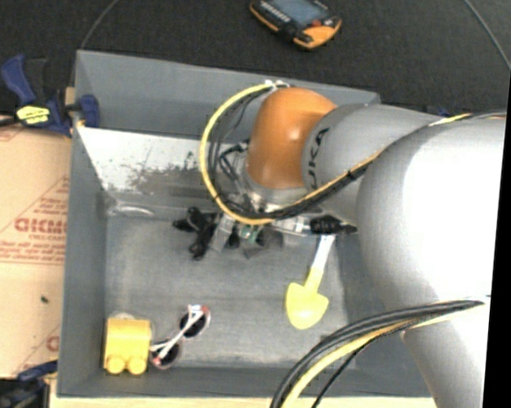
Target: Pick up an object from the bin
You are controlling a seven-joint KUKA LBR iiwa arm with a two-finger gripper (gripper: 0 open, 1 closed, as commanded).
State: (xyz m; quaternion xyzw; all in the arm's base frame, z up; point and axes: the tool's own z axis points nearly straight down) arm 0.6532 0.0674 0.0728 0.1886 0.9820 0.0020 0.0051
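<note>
My gripper (251, 235) is low over the back middle of the bin, mostly hidden under the arm's orange cover. Just to its left, a small black object (197, 225) with several prongs lies on the bin floor, close to the gripper or touching it; I cannot tell which. A pale yellow spoon-like scoop (308, 294) with a whitish handle lies to the gripper's lower right, its handle pointing up toward the wrist.
A yellow toy brick (127, 345) sits in the front left corner. Beside it lies a pair of small white-and-red glasses (183, 333). The arm covers the bin's right side.
</note>
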